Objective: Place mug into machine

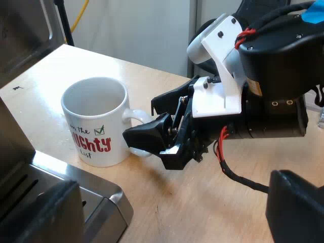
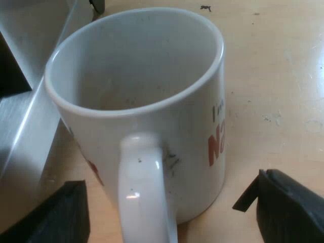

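My right gripper [image 2: 163, 202] is spread wide, straddling the handle of the mug [image 1: 96, 121] without clasping it; my left gripper [image 1: 174, 202] hangs released nearby. The mug stands on the table [image 1: 167, 76], with the machine [image 1: 104, 205] at its nine o'clock, counting the handle as six.

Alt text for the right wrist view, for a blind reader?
A white mug with red lettering stands upright on a wooden table, its handle between the open fingers of the right end effector, neither finger touching it. The espresso machine's metal edge sits close beside the mug.
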Tool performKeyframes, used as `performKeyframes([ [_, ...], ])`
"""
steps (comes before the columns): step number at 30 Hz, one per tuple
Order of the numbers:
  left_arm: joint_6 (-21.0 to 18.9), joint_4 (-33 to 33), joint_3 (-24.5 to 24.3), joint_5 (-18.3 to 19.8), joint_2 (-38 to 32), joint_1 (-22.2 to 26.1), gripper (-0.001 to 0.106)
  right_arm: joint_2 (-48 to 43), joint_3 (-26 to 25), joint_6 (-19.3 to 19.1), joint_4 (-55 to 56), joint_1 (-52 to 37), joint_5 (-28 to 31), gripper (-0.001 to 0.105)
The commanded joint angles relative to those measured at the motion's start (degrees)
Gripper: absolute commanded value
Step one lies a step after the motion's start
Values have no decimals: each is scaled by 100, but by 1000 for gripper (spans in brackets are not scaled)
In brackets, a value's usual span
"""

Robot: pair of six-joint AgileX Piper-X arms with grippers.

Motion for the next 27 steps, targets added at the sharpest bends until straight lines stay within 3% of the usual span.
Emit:
performKeyframes([
  [1, -8, -107, -2, -70, -28, 1, 81, -15, -43, -80, -37, -15, 51, 70],
  [4, -8, -107, -2, -70, -28, 1, 81, -15, -43, -18, -37, -15, 181, 66],
  [7, -8, -107, -2, -70, -28, 1, 81, -15, -43, 10, -37, -15, 253, 48],
  [9, -8, -107, -2, -70, -28, 1, 81, -15, -43, 10, -37, -15, 251, 29],
  [12, -8, -107, -2, -70, -28, 1, 81, -15, -43, 10, -37, -15, 251, 12],
  [15, -8, -107, -2, -70, -28, 1, 81, -15, -43, 10, -37, -15, 251, 2],
  [27, -8, -107, -2, -70, -28, 1, 81, -98, -43, -25, -24, -1, 251, 0],
])
